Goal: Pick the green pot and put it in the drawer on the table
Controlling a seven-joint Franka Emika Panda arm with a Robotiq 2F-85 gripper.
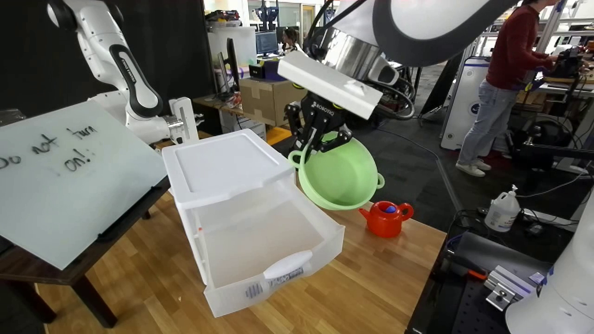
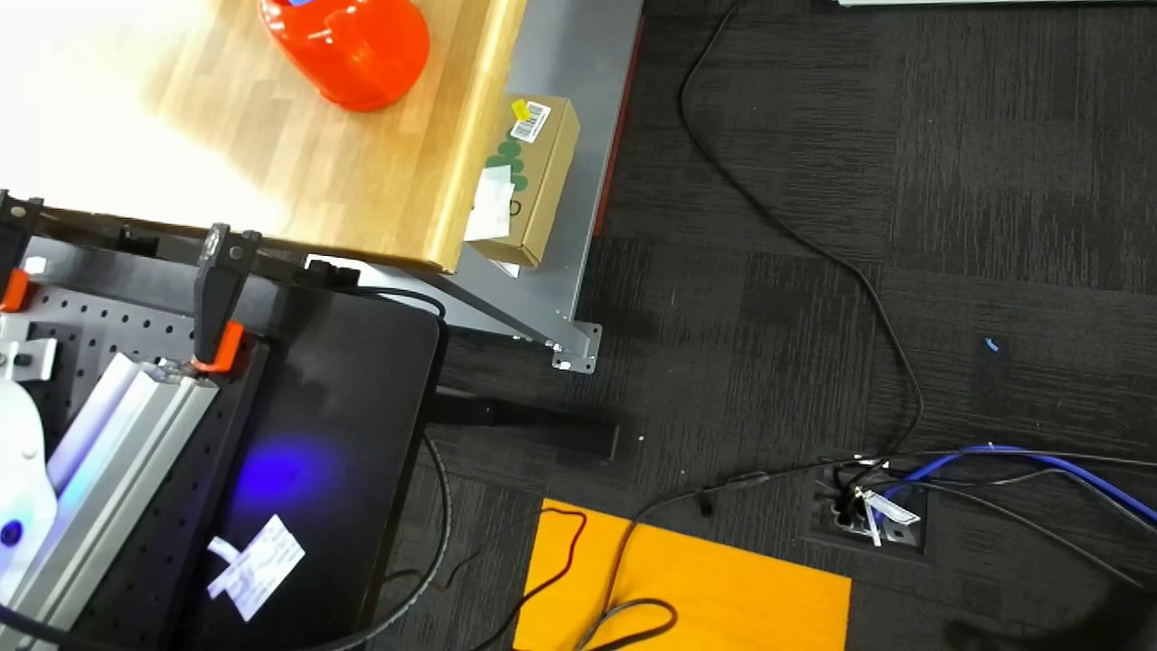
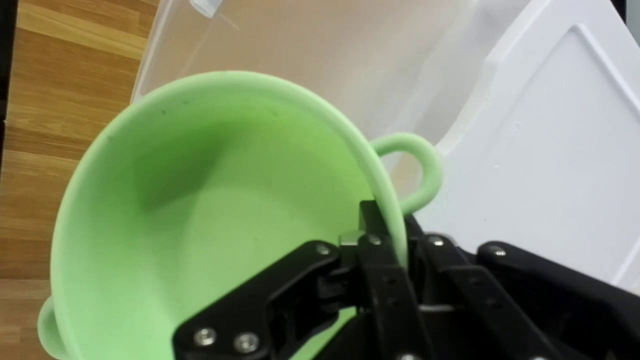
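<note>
The light green pot (image 1: 341, 174) hangs tilted in the air beside the open drawer in an exterior view. My gripper (image 1: 310, 153) is shut on its rim near one side handle. In the wrist view the gripper (image 3: 389, 217) has one finger inside and one outside the rim of the pot (image 3: 225, 175). The white translucent drawer (image 1: 320, 257) is pulled out of its white unit and looks empty. Part of the drawer (image 3: 330, 45) shows behind the pot in the wrist view. The wooden table (image 1: 366, 278) lies below; its corner (image 2: 316, 163) shows in an exterior view.
A red teapot-like pot (image 1: 386, 222) stands on the table right of the drawer; it also shows in an exterior view (image 2: 362, 54). The white unit's top (image 1: 227, 162) is beside the gripper. A whiteboard (image 1: 79, 185) and another robot arm (image 1: 132, 83) stand at the left.
</note>
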